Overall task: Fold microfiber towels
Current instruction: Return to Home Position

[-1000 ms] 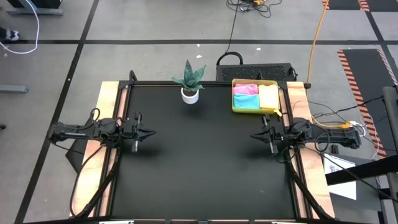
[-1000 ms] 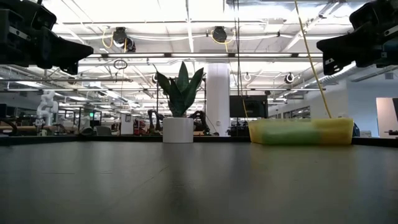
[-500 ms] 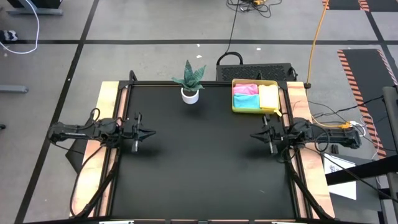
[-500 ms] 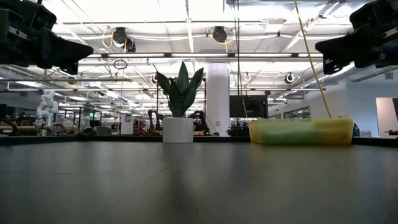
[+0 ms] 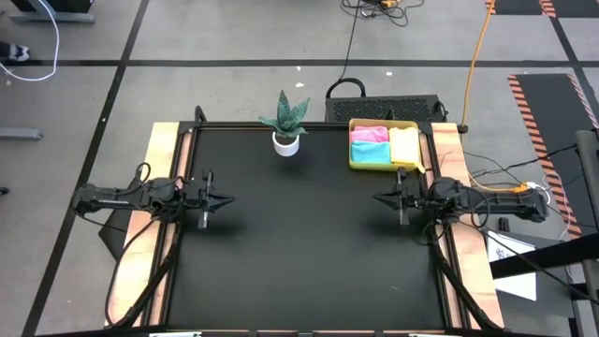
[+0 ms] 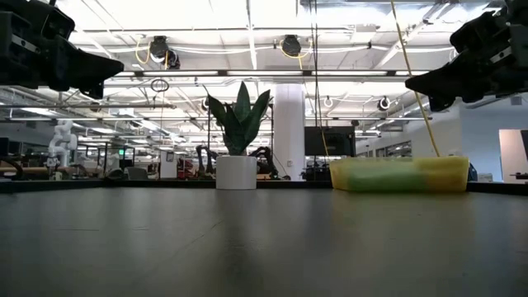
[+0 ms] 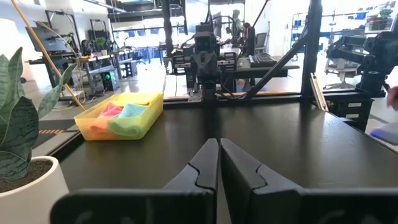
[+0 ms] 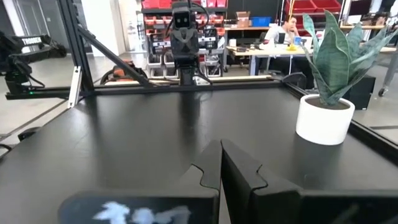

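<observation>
Three microfiber towels lie folded side by side in a yellow-green tray (image 5: 353, 161) at the table's far right: a pink towel (image 5: 368, 134), a light blue towel (image 5: 371, 153) and a yellow towel (image 5: 404, 143). The left wrist view also shows the tray (image 7: 99, 134) with the pink towel (image 7: 111, 111) and the blue towel (image 7: 132, 113). My left gripper (image 5: 227, 199) hovers shut and level over the table's left edge. My right gripper (image 5: 377, 197) hovers shut and level over the right edge, just near of the tray. Neither holds anything.
A potted plant (image 5: 284, 122) in a white pot stands at the table's far edge, left of the tray, and shows in the right wrist view as the plant (image 8: 326, 118). The black tabletop (image 5: 299, 243) lies between the two arms.
My right gripper has turned a little and its tip has swung slightly out toward the table's middle and far edge, dipping a bit in the low view. It has stayed shut. The towels have not moved.
</observation>
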You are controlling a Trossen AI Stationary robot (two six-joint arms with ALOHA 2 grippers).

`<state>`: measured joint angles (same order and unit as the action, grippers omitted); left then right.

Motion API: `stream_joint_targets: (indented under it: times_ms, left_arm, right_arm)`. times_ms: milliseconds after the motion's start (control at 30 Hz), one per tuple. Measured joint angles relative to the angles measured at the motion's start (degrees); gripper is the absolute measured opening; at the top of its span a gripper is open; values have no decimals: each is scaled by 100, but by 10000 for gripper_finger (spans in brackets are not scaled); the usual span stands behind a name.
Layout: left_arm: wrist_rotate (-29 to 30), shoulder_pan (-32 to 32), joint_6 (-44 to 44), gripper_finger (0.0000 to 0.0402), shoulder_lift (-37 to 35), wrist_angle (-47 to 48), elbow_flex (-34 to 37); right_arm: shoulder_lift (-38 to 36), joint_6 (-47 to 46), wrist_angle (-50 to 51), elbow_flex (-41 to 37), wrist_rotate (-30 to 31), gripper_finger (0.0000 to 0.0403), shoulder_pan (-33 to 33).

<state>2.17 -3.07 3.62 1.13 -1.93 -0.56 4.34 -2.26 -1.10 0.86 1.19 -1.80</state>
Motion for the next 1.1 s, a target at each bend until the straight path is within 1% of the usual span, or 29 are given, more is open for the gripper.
stream_joint_targets:
  times_ms: [667,1033,1100]
  left_arm:
    - [-24,0,0,21,0,-4,-2]
    - [-23,0,0,21,0,-4,-2]
    - [-22,0,0,21,0,-4,-2]
  right_arm:
    - [58,-4,-107,-2,24,0,0]
    - [-427,-5,-116,-2,26,0,0]
    - [-426,-7,-135,0,28,0,0]
